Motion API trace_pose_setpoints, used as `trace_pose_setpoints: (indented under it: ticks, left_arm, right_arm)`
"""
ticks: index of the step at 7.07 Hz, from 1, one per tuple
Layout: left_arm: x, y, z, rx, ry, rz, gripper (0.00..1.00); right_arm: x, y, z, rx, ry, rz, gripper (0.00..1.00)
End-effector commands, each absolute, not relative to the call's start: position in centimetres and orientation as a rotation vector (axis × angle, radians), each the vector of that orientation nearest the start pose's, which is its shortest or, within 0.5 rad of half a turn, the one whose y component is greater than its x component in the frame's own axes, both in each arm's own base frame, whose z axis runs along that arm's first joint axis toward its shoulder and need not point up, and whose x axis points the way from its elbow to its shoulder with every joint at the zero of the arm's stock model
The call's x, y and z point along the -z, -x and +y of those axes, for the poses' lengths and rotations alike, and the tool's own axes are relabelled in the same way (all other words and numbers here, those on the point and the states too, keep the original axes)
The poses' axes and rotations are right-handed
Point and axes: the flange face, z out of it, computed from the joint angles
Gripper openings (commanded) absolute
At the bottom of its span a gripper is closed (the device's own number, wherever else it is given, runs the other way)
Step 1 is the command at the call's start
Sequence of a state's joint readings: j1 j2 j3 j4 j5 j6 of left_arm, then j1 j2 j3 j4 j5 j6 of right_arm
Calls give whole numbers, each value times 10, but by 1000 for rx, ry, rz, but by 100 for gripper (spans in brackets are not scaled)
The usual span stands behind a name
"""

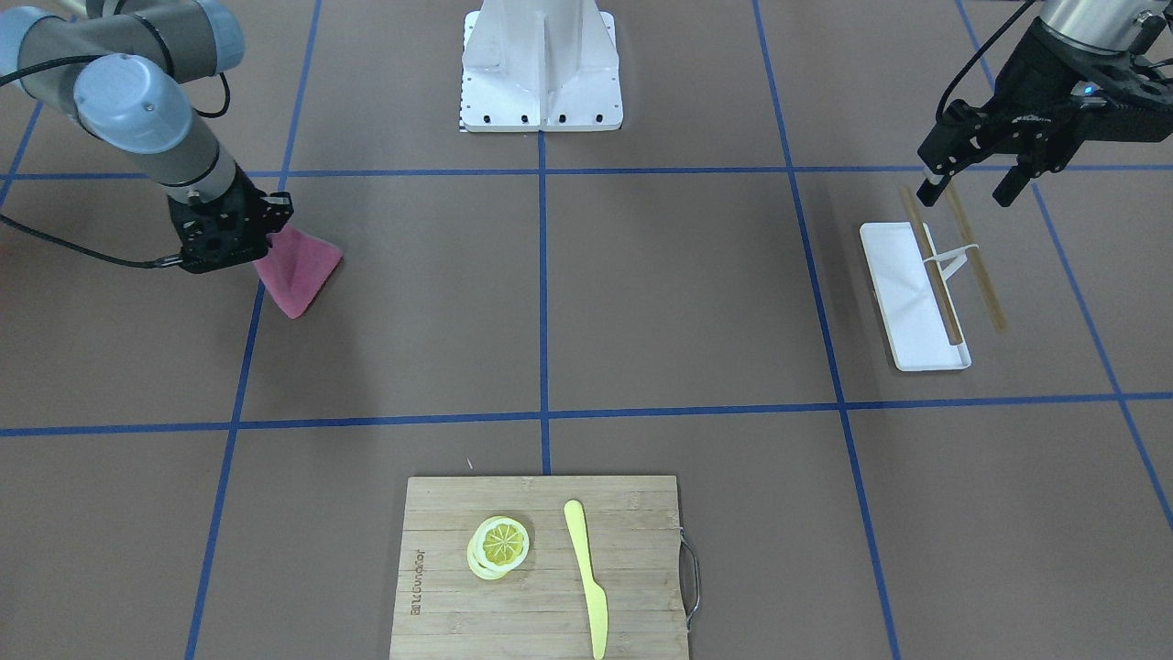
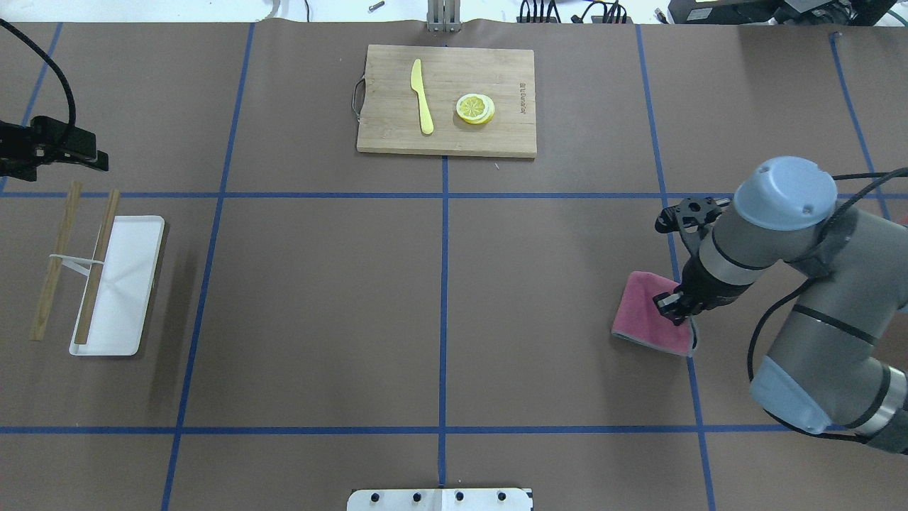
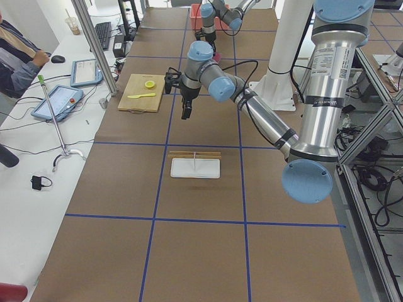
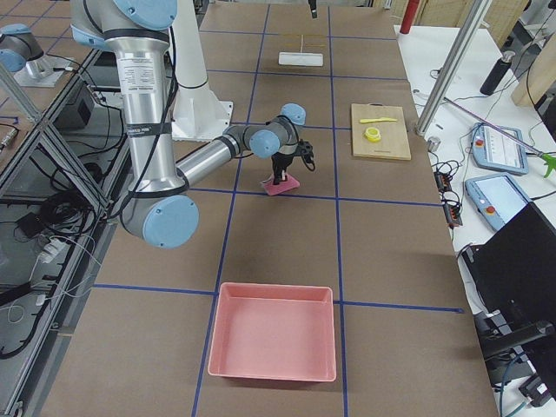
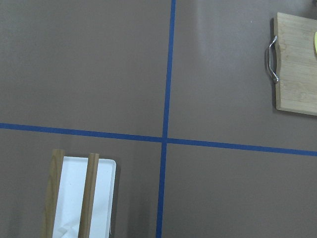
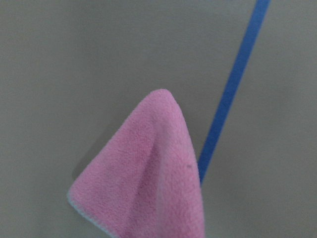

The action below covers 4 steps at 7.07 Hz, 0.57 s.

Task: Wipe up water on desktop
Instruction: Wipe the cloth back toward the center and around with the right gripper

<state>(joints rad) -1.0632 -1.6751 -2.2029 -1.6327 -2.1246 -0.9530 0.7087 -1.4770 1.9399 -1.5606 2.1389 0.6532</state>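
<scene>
The desktop [image 1: 678, 293] is a matte brown surface with blue tape lines; I see no water on it. My right gripper [image 1: 266, 249] is shut on a pink cloth [image 1: 298, 270], which hangs from it as a folded flap by a blue line. The cloth also shows in the overhead view [image 2: 649, 319] and the right wrist view [image 6: 148, 183]. I cannot tell whether its low corner touches the desktop. My left gripper [image 1: 969, 190] is open and empty, held above the far end of the white tray [image 1: 903, 302].
Two wooden sticks [image 1: 935, 270] on a white bracket run lengthwise along the tray. A bamboo cutting board [image 1: 541, 568] holds lemon slices [image 1: 499, 545] and a yellow knife [image 1: 586, 577]. A pink bin [image 4: 274, 343] stands at the table's right end. The robot's white base [image 1: 541, 69] stands at the desktop's robot-side edge.
</scene>
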Motion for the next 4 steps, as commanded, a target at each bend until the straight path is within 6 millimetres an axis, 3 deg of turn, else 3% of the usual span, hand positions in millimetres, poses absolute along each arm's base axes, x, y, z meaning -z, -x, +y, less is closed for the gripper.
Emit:
trace_pose_setpoints:
  ticks: [1,2,3,4]
  left_arm:
    - [-311,-156,-447,192,-227,906,97]
    - [-311,-156,-447,192,-227,906,97]
    - [-312,-157,-448,188,-228,905,97]
    - [-314,-157,-448,186,-226,901,97]
  right_arm:
    - [-431,345,-408,343,33,-725,0]
    - [-375,388,-412,301,55,-750,0]
    - [-324,448,-418,246,96,-759,0]
    - [-303,484,-407,209,123,-772,0]
